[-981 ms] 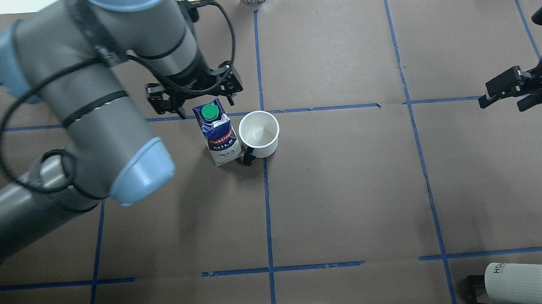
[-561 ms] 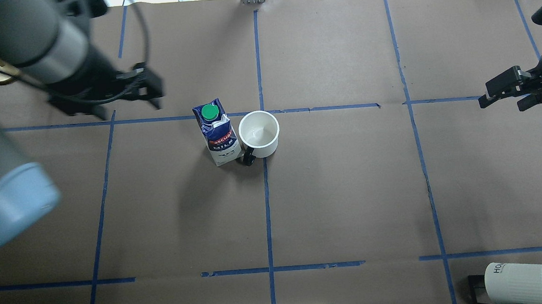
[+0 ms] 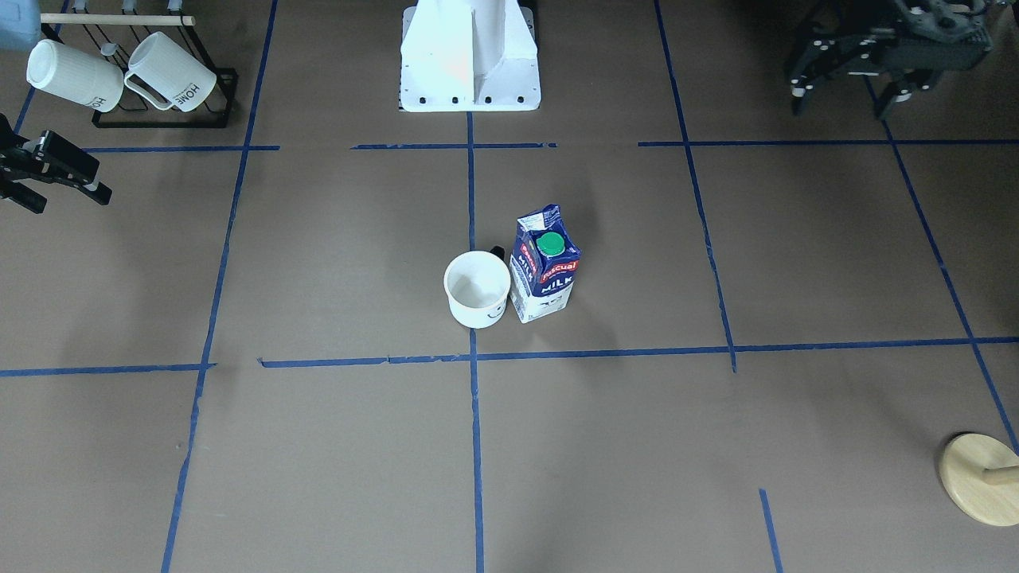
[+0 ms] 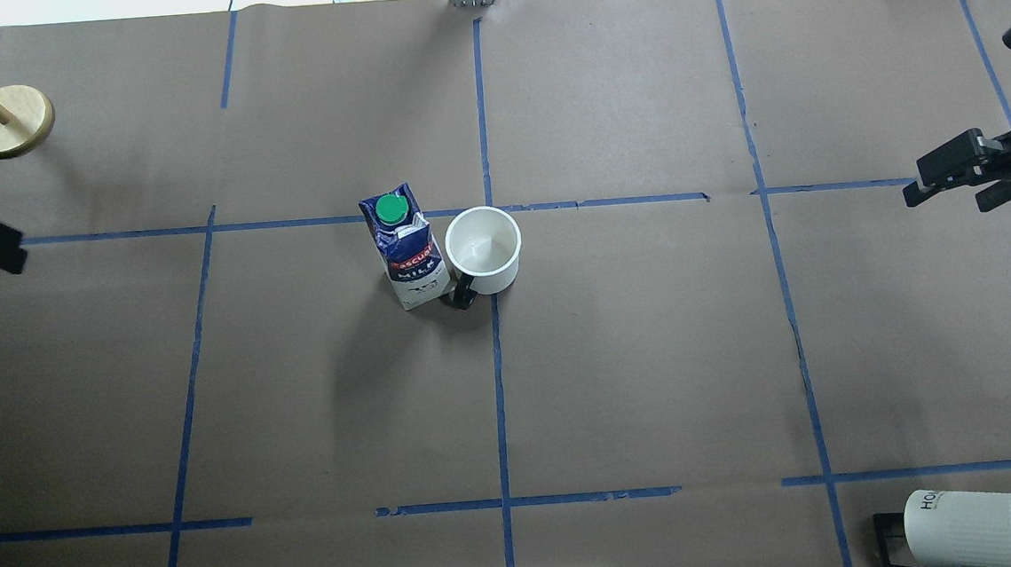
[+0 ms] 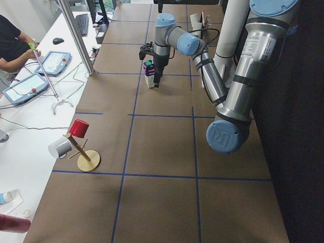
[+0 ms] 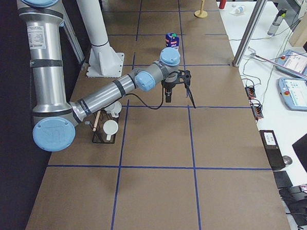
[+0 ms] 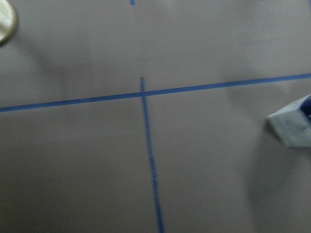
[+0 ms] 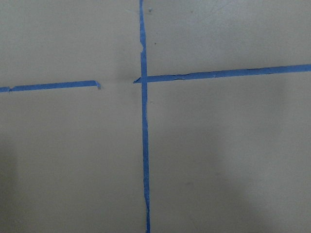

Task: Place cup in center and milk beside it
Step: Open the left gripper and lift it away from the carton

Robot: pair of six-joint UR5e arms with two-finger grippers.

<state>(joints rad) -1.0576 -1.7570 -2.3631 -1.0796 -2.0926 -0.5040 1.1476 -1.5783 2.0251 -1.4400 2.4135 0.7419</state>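
Covering the whole table is brown paper, marked into large squares by strips of blue tape; some strips show small gaps and ragged ends. The cup stands upright on the tape line that runs toward the robot, just on the robot's side of the centre crossing, near it but not over it. Its black handle points toward the robot and its drawn face toward the far side. The milk carton stands upright just beside the cup, on the robot's left of it; whether the two touch cannot be told.

Both arms are well away from the pair. The left gripper hangs over the robot's left end of the table with its fingers spread apart and nothing between them. The right gripper sits over the opposite end, also spread and empty. The left wrist view is blurred and catches only a corner of the carton at its right edge.

A black wire rack holding ribbed white mugs lies at the near corner on the robot's right. A round wooden stand sits at the far corner on its left; the left side view shows a red cup and a grey one hung on it. The robot's white base plate is fixed at the table's near edge. Beyond the far edge runs a white bench with tablets, cables and a keyboard, and a person in black sits there.
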